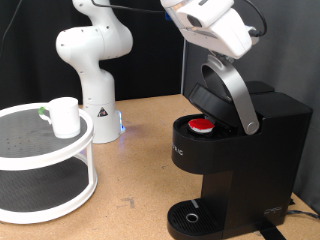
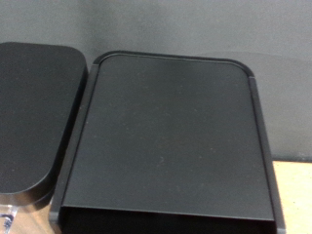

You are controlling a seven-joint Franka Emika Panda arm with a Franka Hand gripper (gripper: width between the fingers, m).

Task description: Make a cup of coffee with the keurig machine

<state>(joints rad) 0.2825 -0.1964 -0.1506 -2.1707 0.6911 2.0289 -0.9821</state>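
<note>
The black keurig machine (image 1: 245, 150) stands at the exterior view's right with its lid and grey curved handle (image 1: 238, 100) raised. A red-topped pod (image 1: 203, 125) sits in the open pod holder. The round drip tray (image 1: 192, 217) at its base holds nothing. The white cup (image 1: 65, 116) stands on the top tier of a white round shelf at the left. The arm's hand (image 1: 215, 25) is above the raised lid; its fingertips show at the top of the grey handle in the exterior view. The wrist view shows the machine's flat black top (image 2: 166, 136) from close above.
A white two-tier round shelf (image 1: 45, 165) stands at the exterior view's left on the wooden table. The robot's white base (image 1: 95, 70) stands behind it, with a small blue light (image 1: 120, 124) at its foot. A dark curtain hangs behind.
</note>
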